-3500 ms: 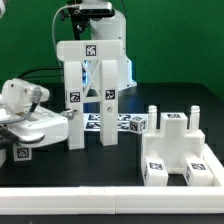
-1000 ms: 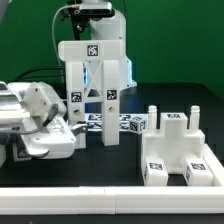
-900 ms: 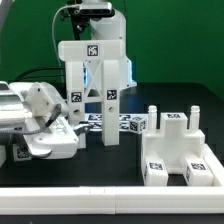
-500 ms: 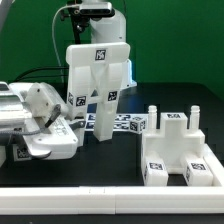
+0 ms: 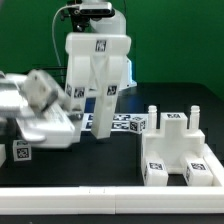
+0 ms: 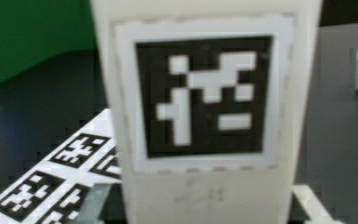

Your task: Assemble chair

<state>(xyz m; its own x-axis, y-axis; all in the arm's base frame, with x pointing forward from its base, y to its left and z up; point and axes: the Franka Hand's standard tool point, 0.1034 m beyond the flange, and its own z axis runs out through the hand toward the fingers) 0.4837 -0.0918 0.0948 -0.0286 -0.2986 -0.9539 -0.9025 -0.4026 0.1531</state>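
Note:
The partly built chair [image 5: 98,48], a white block with a marker tag on tall white legs, stands tilted at the middle back of the exterior view. My gripper [image 5: 73,108] reaches in from the exterior view's left and is shut on the chair's left leg [image 5: 76,92] low down. In the wrist view that leg [image 6: 202,95] fills the frame with its large tag, and a finger [image 6: 108,200] shows on each side of it, pressed against it near my gripper [image 6: 202,206].
A second white blocky chair part [image 5: 176,148] with tags and raised posts lies at the exterior view's right front. The marker board [image 5: 128,123] lies flat behind the chair's legs, also seen beside the leg as the marker board [image 6: 60,172].
My gripper has closed on the chair's left leg. The chair, upright a second ago, now leans over with its legs swung toward the exterior view's left, and my arm has shifted.

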